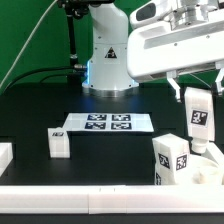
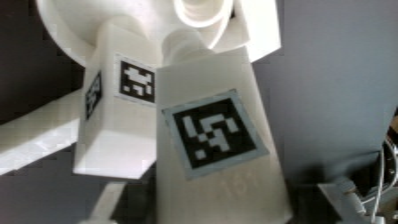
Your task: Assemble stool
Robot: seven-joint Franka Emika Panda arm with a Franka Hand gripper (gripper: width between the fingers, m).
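My gripper [image 1: 196, 97] is shut on a white block leg [image 1: 196, 118] with a black-and-white tag, held upright at the exterior view's right. The leg's lower end reaches the white seat disc [image 1: 205, 165] near the front rail. Whether it sits in a socket I cannot tell. A second tagged leg [image 1: 170, 158] stands on the seat beside it. A third leg [image 1: 58, 143] lies loose on the black table to the left. In the wrist view the held leg [image 2: 217, 140] fills the space between my gripper [image 2: 222, 205] fingers, with the second leg [image 2: 116, 110] and the seat [image 2: 199, 18] beyond.
The marker board [image 1: 108, 123] lies flat in front of the robot base [image 1: 108, 55]. A white border rail [image 1: 80, 198] runs along the front edge, and a white block [image 1: 5, 155] sits at the left edge.
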